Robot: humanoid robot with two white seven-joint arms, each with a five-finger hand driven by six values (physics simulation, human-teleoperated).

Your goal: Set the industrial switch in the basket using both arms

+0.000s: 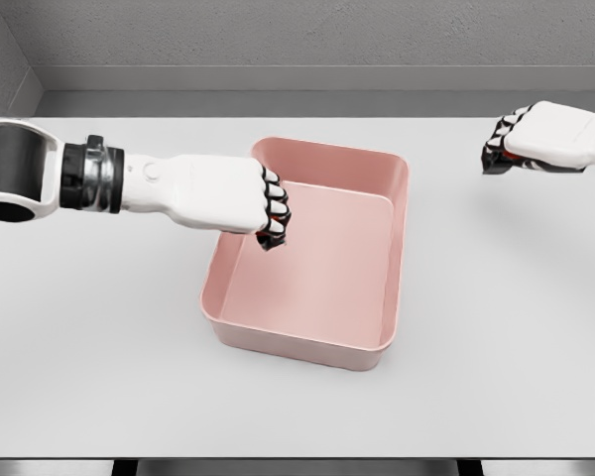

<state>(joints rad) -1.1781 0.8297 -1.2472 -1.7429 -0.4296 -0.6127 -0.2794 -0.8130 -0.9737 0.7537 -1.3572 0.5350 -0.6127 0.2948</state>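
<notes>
Empty pink rectangular basket (392,260) upright mid-table; dark switch (521,164) with red showing, in right hand (535,139).

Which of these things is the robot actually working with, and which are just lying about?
In the job: the basket, the left hand over it, and the right hand off to the side. The switch cannot be clearly made out.
Not in the job: only the table underneath.

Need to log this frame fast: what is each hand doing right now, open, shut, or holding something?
Left hand: fingers curled over the pink basket; a bit of red shows beneath, contents cannot be told.
Right hand: curled around something dark and red, unidentifiable.
</notes>
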